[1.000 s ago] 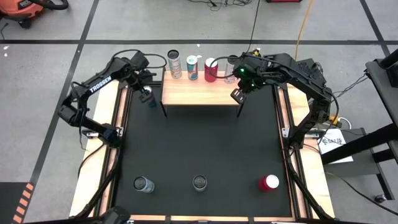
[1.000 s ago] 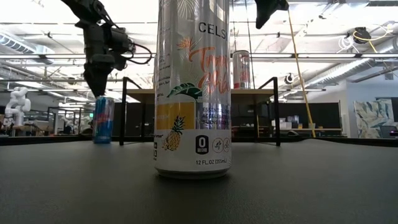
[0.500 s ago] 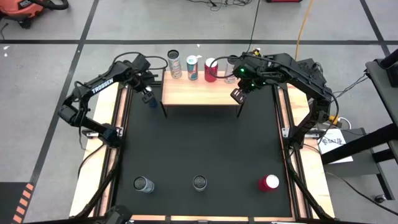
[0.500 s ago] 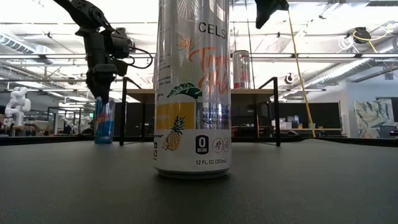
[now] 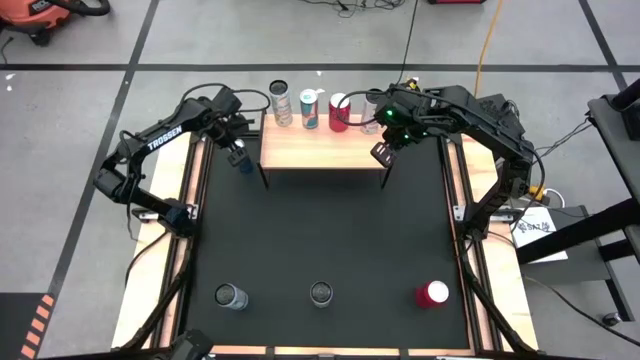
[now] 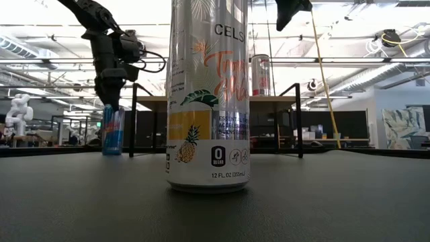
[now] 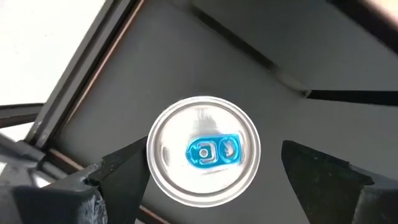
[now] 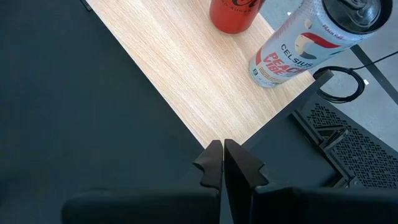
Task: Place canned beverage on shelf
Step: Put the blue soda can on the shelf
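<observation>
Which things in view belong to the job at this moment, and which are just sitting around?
In play: light-wood shelf on black legs; slim blue can on the black mat beside it; left gripper above it, jaws open.
Lying about: three cans along the mat's near edge; cans already on the shelf; right gripper, jaws shut, at the shelf's corner.

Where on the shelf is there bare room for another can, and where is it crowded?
The shelf is bare along its whole front strip, from the left legs to the right corner where the right gripper hovers. Its back edge is crowded: the silver can, teal can, red can and Celsius can stand in a row.
</observation>
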Robot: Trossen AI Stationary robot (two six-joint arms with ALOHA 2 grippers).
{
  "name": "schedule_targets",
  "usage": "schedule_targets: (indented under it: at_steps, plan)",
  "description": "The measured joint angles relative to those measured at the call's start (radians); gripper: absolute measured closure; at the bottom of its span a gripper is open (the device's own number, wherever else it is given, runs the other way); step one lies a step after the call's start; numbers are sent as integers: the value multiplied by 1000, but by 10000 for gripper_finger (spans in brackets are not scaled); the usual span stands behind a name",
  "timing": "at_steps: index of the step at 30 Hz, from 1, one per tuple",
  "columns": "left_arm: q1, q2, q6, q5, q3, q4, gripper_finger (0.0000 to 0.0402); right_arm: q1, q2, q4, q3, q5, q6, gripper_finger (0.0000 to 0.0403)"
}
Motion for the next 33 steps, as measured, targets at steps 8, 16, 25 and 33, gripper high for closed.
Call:
schedule_targets:
  at_steps: [8,16,25,33]
  plan:
    - [0,0,-27,-79,0,-13,52,0,0,0,0,0,0,403]
    - [0,0,2,-81,0,-28,52,0,0,0,0,1,0,403]
    - [0,0,5,-70,0,-27,127,0,0,0,0,1,-1,403]
    - [0,0,5,-58,1,-30,191,0,0,0,0,2,-2,403]
